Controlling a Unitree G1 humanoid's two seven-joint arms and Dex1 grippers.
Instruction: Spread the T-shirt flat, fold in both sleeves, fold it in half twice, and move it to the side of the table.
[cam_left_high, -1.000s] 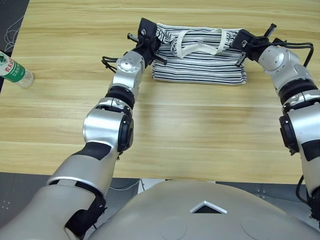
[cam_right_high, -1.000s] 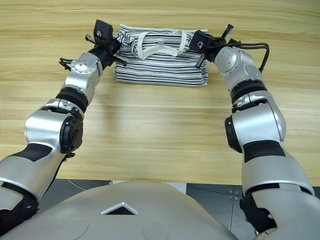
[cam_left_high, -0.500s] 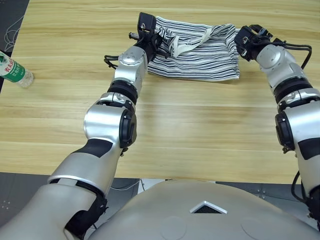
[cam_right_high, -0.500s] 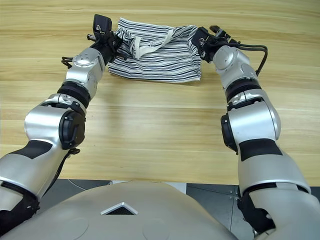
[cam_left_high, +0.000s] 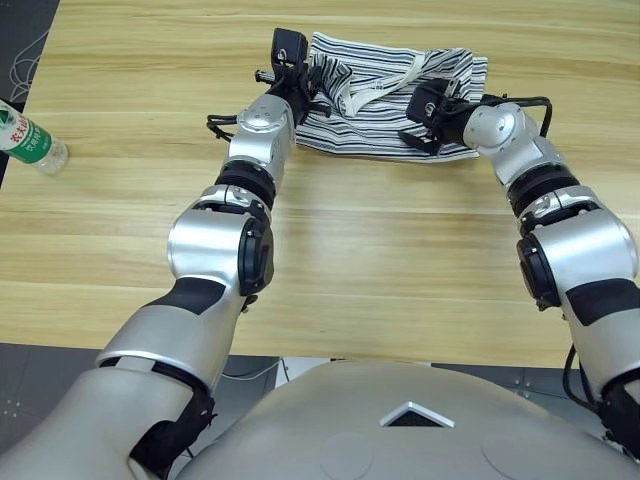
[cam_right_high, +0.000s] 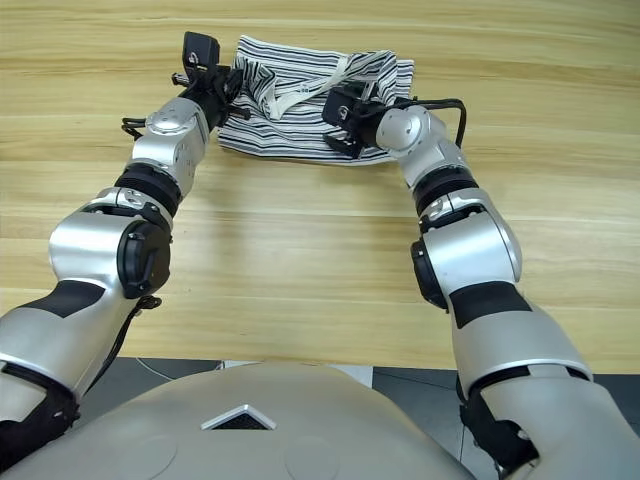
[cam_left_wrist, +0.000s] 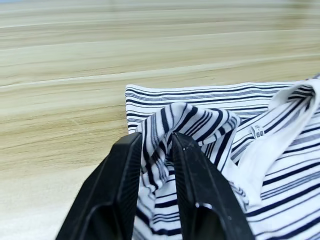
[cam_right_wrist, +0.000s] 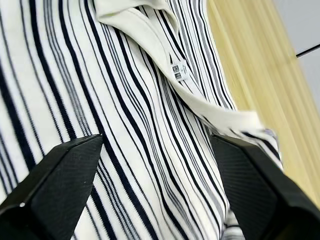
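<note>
While the left gripper (cam_left_high: 306, 82) has loosened around the left end of the striped T-shirt (cam_left_high: 375, 95), the left eye view shows the shirt bunched at the far middle of the table (cam_left_high: 350, 260), its long axis running left to right. The right gripper (cam_left_high: 425, 115) sits over its near right part. Half a second ago that gripper was at the shirt's far right corner; it has since swung left and nearer.

From the right eye view, the right end of the shirt lies slack, so the right arm is free to take a new hold.

At the left wrist, both fingers (cam_left_wrist: 125, 170) are loosely around a raised fold of cloth.

At the right wrist, the fingers (cam_right_wrist: 55, 185) stand wide apart, with the collar (cam_right_wrist: 150, 35) and stripes directly beneath.
</note>
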